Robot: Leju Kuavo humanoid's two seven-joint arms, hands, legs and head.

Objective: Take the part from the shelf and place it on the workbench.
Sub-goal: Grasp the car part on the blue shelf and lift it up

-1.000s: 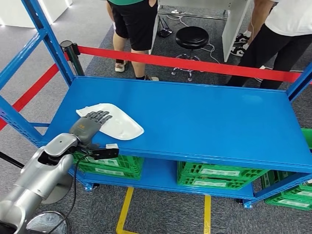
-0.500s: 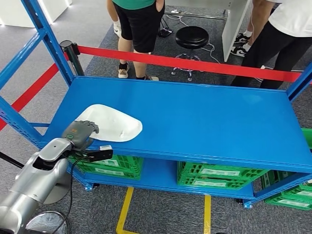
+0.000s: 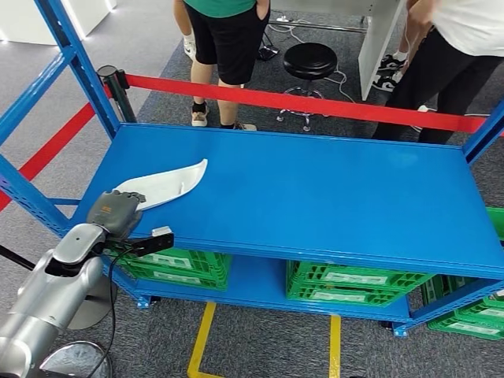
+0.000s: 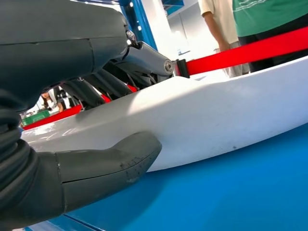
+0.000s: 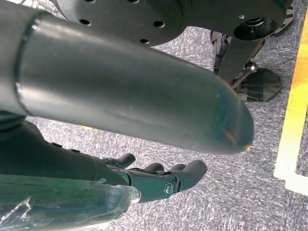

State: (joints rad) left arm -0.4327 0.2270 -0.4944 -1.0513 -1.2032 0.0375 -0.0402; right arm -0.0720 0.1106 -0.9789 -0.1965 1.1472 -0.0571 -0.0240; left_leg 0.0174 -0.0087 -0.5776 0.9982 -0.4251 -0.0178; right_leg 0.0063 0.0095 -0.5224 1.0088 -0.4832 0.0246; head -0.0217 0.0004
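Note:
The part (image 3: 169,181) is a white, curved, blade-shaped shell at the left front of the blue shelf board (image 3: 333,197). It is tilted up, with its far tip pointing toward the middle of the board. My left hand (image 3: 114,211) grips its near end at the shelf's front edge. In the left wrist view the thumb (image 4: 109,166) lies under the white part (image 4: 218,115) and the dark fingers (image 4: 109,82) curl over its top. My right hand (image 5: 160,180) hangs over grey carpet, fingers loosely apart, holding nothing.
A red barrier strap (image 3: 309,102) runs behind the shelf, with people's legs (image 3: 223,55) and a black stool (image 3: 309,59) beyond it. Blue uprights (image 3: 77,63) stand at the left. Green crates (image 3: 350,285) sit on the lower level. Yellow lines (image 3: 201,346) mark the floor.
My left hand has drawn back toward the shelf's front edge and closed on the part's near end. The part, earlier lying flat, is now tilted up on its edge.

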